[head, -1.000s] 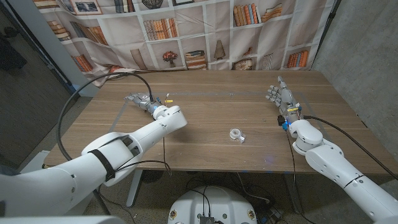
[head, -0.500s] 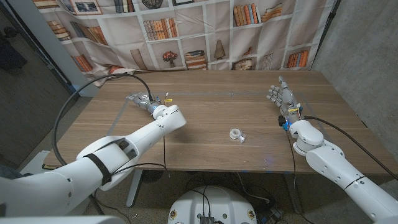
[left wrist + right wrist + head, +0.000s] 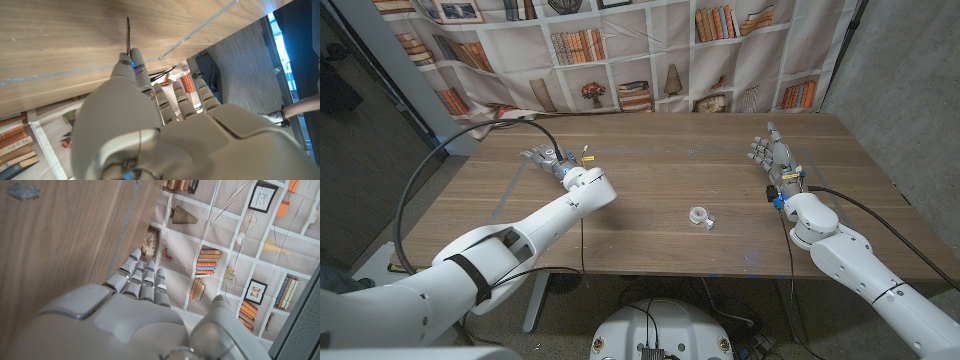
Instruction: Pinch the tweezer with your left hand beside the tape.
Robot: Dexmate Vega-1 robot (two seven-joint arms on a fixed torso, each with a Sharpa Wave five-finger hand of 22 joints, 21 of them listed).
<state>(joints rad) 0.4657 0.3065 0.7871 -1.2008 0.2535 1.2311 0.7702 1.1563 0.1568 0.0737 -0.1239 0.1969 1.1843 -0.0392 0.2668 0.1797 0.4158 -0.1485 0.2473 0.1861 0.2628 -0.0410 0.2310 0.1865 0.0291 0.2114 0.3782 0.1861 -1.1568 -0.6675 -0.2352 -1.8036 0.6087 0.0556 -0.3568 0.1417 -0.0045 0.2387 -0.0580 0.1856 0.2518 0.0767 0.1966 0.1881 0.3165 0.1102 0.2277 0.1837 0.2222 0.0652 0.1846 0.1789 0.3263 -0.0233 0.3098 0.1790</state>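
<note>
Tweezer (image 3: 128, 34) shows as a thin dark sliver sticking out past the left hand's (image 3: 544, 159) fingertip, on the far-left side of the table (image 3: 650, 215) and well apart from the tape (image 3: 700, 216). Over the last second that hand crept slightly further from the tape, so placement beside it looks not started. Can't tell whether the tweezer is actually pinched, since the fingers hide the contact; right hand (image 3: 766, 152) stands idle, fingers extended, holding nothing.

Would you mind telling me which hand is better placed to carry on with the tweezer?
Left. The left hand is already at the tweezer, whose dark tip shows beyond its fingers. The right hand stands far off, beyond the tape.
</note>
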